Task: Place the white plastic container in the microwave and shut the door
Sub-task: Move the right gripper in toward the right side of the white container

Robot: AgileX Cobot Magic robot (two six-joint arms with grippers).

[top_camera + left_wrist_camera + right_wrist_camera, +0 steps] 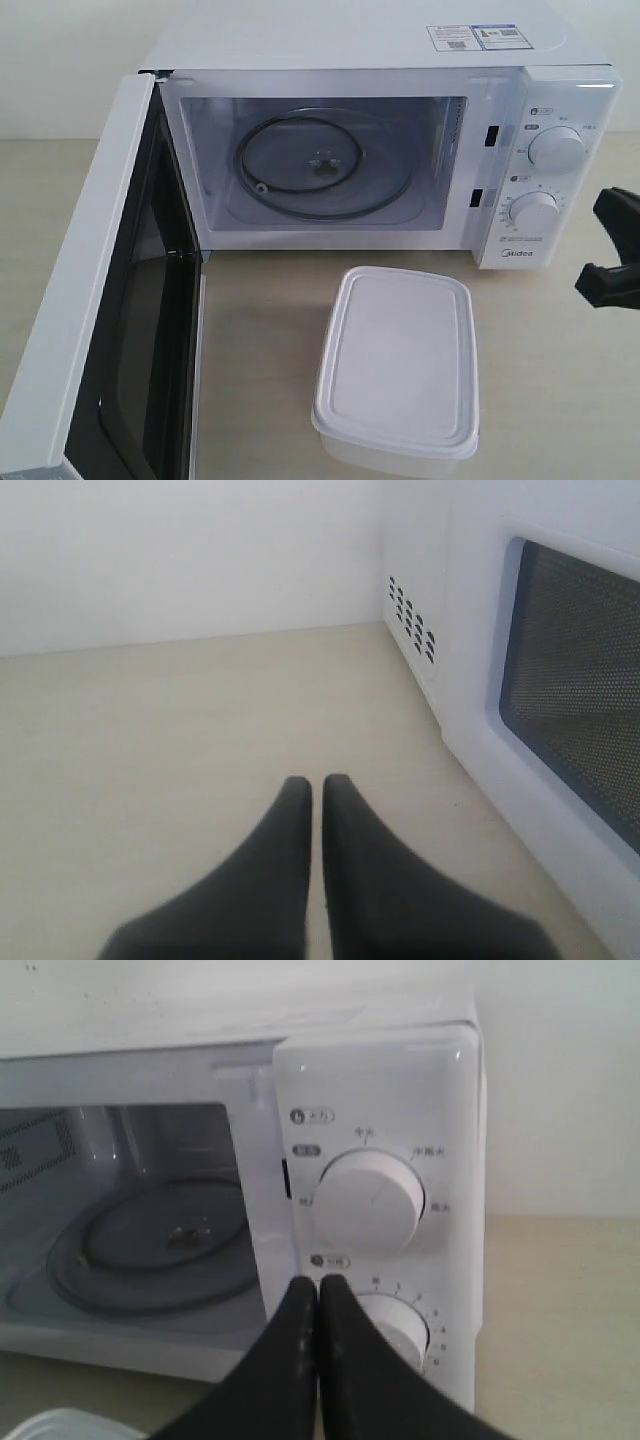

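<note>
The white plastic container (395,370), lid on, stands on the table in front of the microwave (380,150); one of its corners also shows in the right wrist view (55,1426). The door (100,330) is swung wide open to the left, and the glass turntable (300,165) inside is bare. My right gripper (615,250) hovers at the right edge, to the right of the container and apart from it. It is shut and empty (320,1282), pointing at the lower dial (405,1328). My left gripper (317,780) is shut and empty above the table beside the door's outer face (560,680).
The beige tabletop (260,330) runs between the open door and the container. A white wall (180,550) stands behind. The microwave's vented side (410,620) sits close to my left gripper. The upper dial (368,1200) is above my right gripper's tips.
</note>
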